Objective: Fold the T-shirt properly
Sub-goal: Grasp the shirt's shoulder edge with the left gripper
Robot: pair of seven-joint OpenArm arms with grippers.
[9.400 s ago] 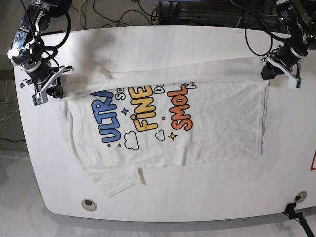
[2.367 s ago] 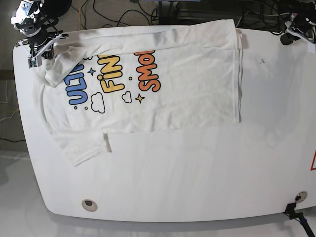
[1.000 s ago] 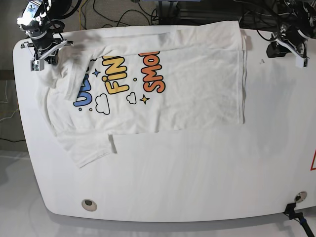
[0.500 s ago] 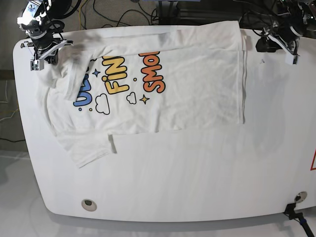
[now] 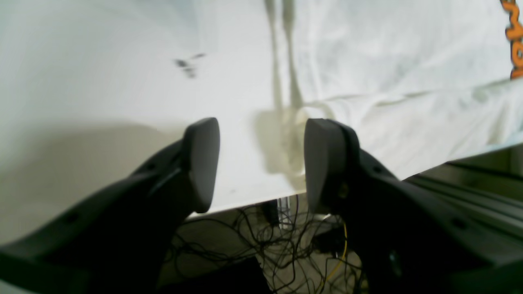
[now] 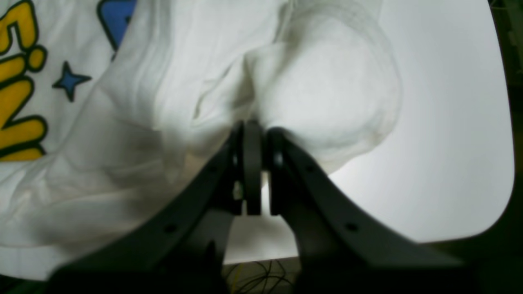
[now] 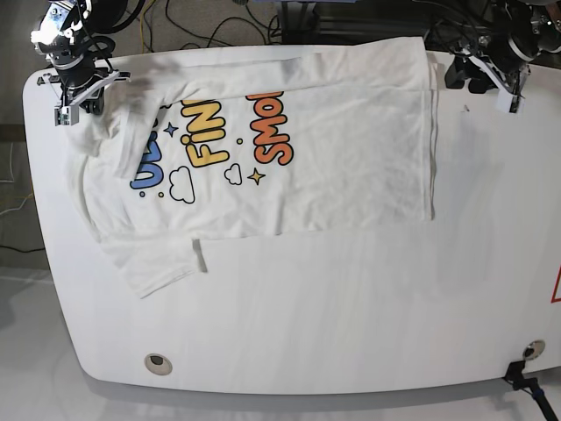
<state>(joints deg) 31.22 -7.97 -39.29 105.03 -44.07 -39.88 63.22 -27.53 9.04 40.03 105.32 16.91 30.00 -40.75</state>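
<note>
The T-shirt (image 7: 289,149) was spread print-up along the far side of the table (image 7: 351,316). A bunched sleeve was pinched by the closed right gripper (image 6: 253,134); the left gripper (image 5: 261,163), jaws apart and empty, was poised at the hem corner. A shallow bite could have caught one layer only

The T-shirt (image 7: 289,149) is white, with blue, yellow and orange lettering, small stars and clouds on its front. It lies print up across the far half of the surface (image 7: 333,307), its top strip folded over along the far edge. One short sleeve sticks out toward the near side, and the far corner by the collar end is bunched and lifted.
</note>
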